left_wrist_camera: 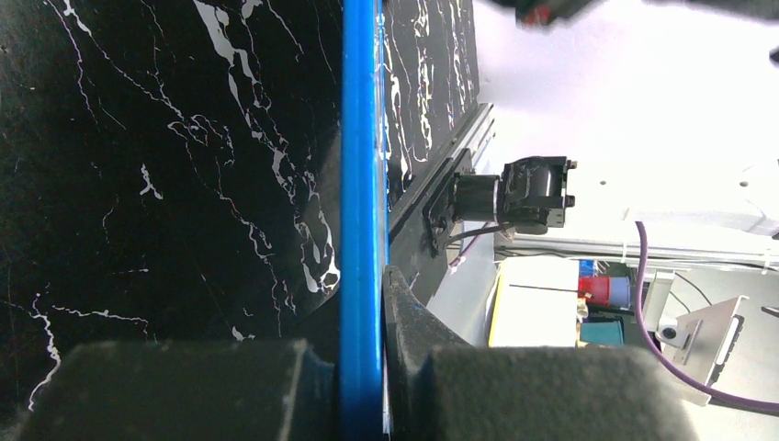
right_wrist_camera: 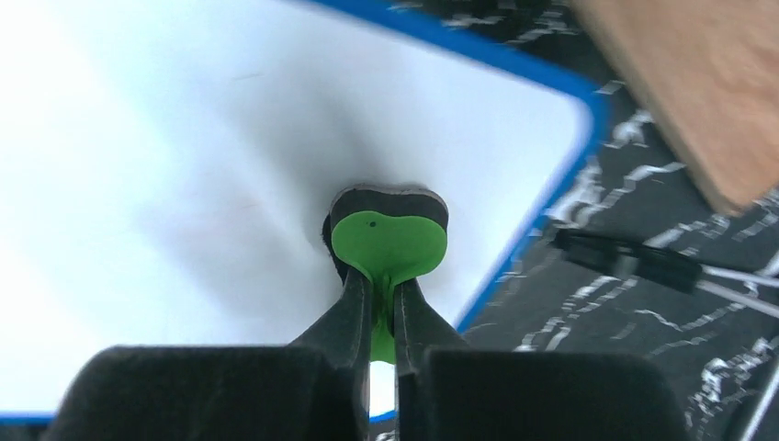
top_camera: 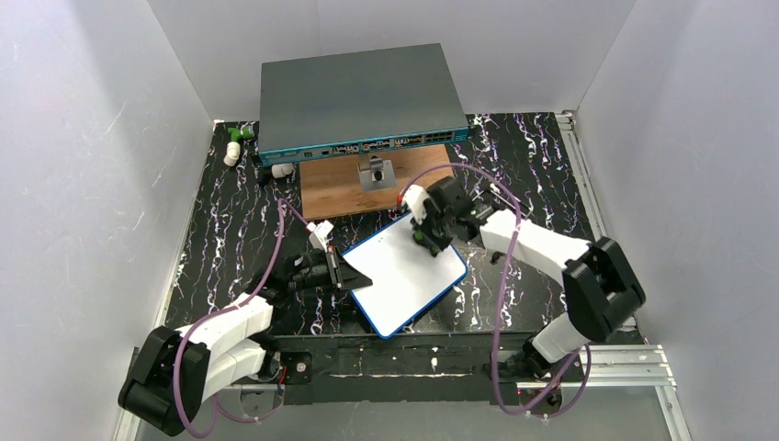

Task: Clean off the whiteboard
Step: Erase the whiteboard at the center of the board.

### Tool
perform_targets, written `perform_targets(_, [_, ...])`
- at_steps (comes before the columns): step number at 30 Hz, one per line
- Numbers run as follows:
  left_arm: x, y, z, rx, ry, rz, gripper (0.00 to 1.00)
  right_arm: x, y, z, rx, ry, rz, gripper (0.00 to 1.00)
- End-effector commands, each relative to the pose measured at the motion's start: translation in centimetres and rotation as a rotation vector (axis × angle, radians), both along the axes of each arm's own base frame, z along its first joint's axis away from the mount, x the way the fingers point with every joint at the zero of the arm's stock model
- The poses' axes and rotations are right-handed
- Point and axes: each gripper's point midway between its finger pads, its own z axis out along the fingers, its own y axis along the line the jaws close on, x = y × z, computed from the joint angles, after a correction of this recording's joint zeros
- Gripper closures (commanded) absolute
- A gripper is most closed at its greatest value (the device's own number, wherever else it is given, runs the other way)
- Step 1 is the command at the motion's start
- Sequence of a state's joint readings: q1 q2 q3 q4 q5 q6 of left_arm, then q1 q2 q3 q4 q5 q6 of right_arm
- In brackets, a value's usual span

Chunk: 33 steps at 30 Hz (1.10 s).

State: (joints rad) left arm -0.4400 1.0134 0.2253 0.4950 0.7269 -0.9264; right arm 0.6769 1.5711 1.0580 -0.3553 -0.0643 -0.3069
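Observation:
The whiteboard, white with a thin blue frame, is held up above the middle of the black marbled table and shows no writing. My left gripper is shut on its left edge; in the left wrist view the blue frame runs straight up between the two black fingers. My right gripper is shut on a small green eraser with a dark felt pad. The eraser rests on the white surface near the board's far right corner.
A large grey-teal network switch box stands at the back. In front of it lies a brown wooden board with a small metal part on it. Small green and white pieces sit at the back left. White walls enclose the table.

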Motion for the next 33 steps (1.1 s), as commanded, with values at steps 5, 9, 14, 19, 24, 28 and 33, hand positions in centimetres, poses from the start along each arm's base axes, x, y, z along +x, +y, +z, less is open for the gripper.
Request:
perform_targets(5, [1.2, -0.8, 3.2, -0.056, -0.188, -0.024, 1.00, -13.0, 7.4, 2.3, 0.164, 0.088, 0.454, 0.99])
perform_targets(9, [1.3, -0.9, 3.4, -0.070, -0.185, -0.019, 1.00, -16.5, 9.0, 1.4, 0.133, 0.122, 0.556, 0.99])
perform_targets(14, [0.9, -0.7, 3.8, -0.070, -0.202, -0.025, 1.00, -10.6, 6.6, 0.2, 0.081, 0.032, 0.366, 0.99])
perform_targets(19, [0.6, -0.6, 4.0, -0.063, -0.217, -0.040, 1.00, -3.1, -1.2, -0.7, 0.049, -0.063, 0.100, 0.99])
perform_targets(24, [0.9, -0.9, 4.3, -0.082, -0.225, -0.043, 1.00, -1.0, -4.5, -2.3, 0.007, -0.132, 0.072, 0.99])
perform_targets(28, [1.2, -0.9, 4.1, -0.082, -0.221, -0.028, 1.00, -2.9, -2.9, -3.3, 0.018, -0.079, 0.148, 0.99])
perform_targets(33, [1.6, -0.8, 4.3, -0.086, -0.224, -0.002, 1.00, -7.7, 1.0, -1.0, 0.132, -0.023, 0.309, 0.99])
